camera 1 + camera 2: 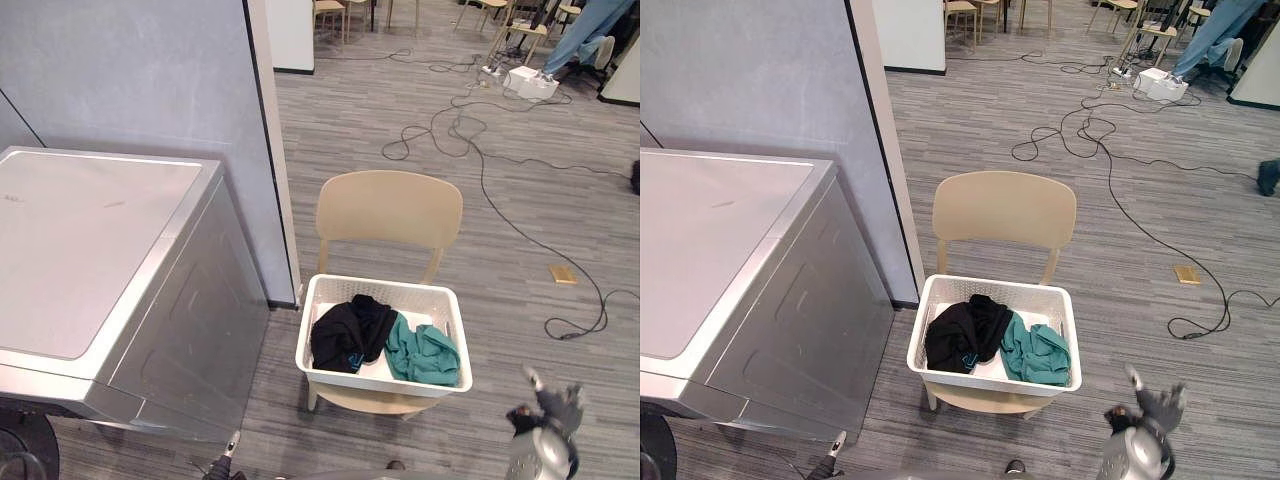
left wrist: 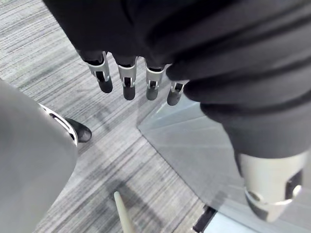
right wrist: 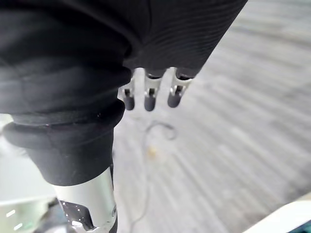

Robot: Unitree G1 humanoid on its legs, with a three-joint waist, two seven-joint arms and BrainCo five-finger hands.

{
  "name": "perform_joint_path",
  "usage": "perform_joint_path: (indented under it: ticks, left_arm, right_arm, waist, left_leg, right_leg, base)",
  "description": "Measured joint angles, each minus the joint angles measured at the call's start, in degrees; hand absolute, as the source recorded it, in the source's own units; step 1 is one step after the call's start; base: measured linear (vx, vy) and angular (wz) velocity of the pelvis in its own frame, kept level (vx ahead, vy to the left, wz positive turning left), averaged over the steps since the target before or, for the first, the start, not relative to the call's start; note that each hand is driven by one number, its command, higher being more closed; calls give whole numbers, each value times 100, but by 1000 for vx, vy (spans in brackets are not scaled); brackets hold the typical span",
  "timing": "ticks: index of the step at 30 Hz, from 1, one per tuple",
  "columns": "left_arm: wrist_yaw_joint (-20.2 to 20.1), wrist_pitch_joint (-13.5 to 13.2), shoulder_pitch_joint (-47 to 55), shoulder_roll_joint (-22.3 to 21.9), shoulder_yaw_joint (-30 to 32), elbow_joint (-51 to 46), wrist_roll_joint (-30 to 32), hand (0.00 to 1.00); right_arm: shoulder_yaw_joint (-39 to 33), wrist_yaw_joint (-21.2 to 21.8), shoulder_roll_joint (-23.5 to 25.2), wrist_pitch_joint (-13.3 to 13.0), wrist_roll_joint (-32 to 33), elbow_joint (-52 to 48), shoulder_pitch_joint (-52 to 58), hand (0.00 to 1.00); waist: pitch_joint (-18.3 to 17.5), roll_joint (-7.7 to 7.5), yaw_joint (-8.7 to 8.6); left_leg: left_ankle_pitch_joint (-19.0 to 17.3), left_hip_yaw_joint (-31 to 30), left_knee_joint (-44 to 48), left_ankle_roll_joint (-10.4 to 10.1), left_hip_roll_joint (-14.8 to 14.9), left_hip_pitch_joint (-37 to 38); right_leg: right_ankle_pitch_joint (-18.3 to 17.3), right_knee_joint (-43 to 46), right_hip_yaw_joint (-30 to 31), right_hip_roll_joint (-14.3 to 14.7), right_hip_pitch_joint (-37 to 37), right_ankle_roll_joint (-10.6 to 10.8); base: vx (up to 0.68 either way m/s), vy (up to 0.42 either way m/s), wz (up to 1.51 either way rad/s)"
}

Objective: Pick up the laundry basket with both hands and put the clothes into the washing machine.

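The silver washing machine point(image 1: 100, 250) stands at my left, with its flat lid closed on top. Behind it and along its right side rises the grey partition wall point(image 1: 150, 70). Just past the edge of this wall stands a beige chair point(image 1: 390, 205), with its backrest on the far side from me.

On the chair's seat rests the white laundry basket point(image 1: 378, 286), with its opening upward. Its long axis goes from left to right across my view, so one long wall faces me. Its left short wall is near the foot of the partition but apart from it.

In the basket, a black garment point(image 1: 345, 335) lies in the left half and a teal garment point(image 1: 425, 352) in the right half, and the two touch. The grey floor point(image 1: 520, 300) lies open in front of the chair and at its right side. Black cables point(image 1: 480, 150) run over the floor farther back.

My right hand point(image 3: 149, 97) hangs low, to the right of the basket and nearer to me, well apart from it. Its fingers are relaxed and hold nothing. My left hand point(image 2: 127, 80) hangs low above the floor. Its fingers are straight and point down, and it is empty too.
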Motion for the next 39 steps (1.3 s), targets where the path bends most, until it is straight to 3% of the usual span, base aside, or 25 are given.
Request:
perform_joint_path:
  ticks: [6, 10, 12, 16, 20, 23, 27, 34, 39]
  left_arm:
    - [124, 12, 11, 216, -852, -198, 317, 0]
    - [123, -18, -93, 284, -1286, -474, 410, 0]
    - [117, -32, -99, 304, -1356, -591, 413, 0]
    - [102, -116, -115, 362, -1525, -776, 413, 0]
    - [-25, -201, -199, 379, -1611, -825, 414, 0]
    - [-138, -241, -226, 517, -1694, -921, 418, 0]
    - [-151, -231, -255, 634, -1723, -911, 444, 0]
    - [-142, -231, -267, 659, -1757, -917, 463, 0]
    - [-122, -261, -403, 688, -2007, -1010, 332, 0]
  right_arm:
    - [860, -15, -23, -166, -878, -769, -318, 0]
    - [1908, 168, -626, -172, -1286, -599, -1037, 0]
    - [2474, 377, -1129, -145, -1614, -138, -1614, 0]
    - [3832, 990, -2147, -132, -2116, 740, -2838, 0]
    - [4861, 1562, -2605, -129, -2195, 1656, -3532, 0]
    - [5490, 2025, -2727, -138, -2413, 2103, -3904, 0]
    - [5701, 2264, -2910, -133, -2609, 2421, -4012, 0]
    - [5827, 2249, -3007, -125, -2846, 2613, -4174, 0]
    - [5933, 2188, -3339, -193, -3117, 2623, -4569, 0]
  waist:
    - [-64, -119, 12]
    - [89, -93, 161]
    - [229, -103, 167]
    - [512, -62, 367]
    - [734, 37, 644]
    - [978, 40, 728]
    - [1255, 44, 799]
    - [1687, 98, 875]
    - [1920, 255, 863]
  left_leg:
    - [-5, -93, 12, 9, -101, -174]
    - [-2, -169, 122, 16, -161, -502]
    - [-2, -290, 212, 19, -176, -613]
    - [10, -597, 405, 33, -189, -1008]
    - [29, -854, 505, 60, -249, -1239]
    - [30, -1066, 623, 62, -260, -1367]
    - [31, -1268, 752, 63, -353, -1518]
    - [32, -1406, 954, 64, -420, -1711]
    - [32, -1437, 1110, 65, -394, -1954]
  right_leg:
    - [95, -113, -29, -68, -83, 7]
    - [185, -112, -36, -137, -340, 32]
    - [194, -111, -136, -157, -345, 26]
    - [230, -109, -417, -172, -472, -14]
    - [230, -54, -659, -235, -512, -15]
    - [231, 50, -827, -289, -514, -16]
    - [232, 138, -1023, -397, -518, -15]
    - [411, 166, -1131, -455, -565, -56]
    - [410, 345, -1172, -472, -781, -57]
  base:
    - [-13, 12, 4]
    - [-61, 10, 5]
    - [-69, -5, 26]
    - [-45, -16, 35]
    - [-19, 18, 36]
    - [-5, 30, 31]
    - [-13, 51, 30]
    - [-35, 43, 9]
    - [-101, 4, 1]
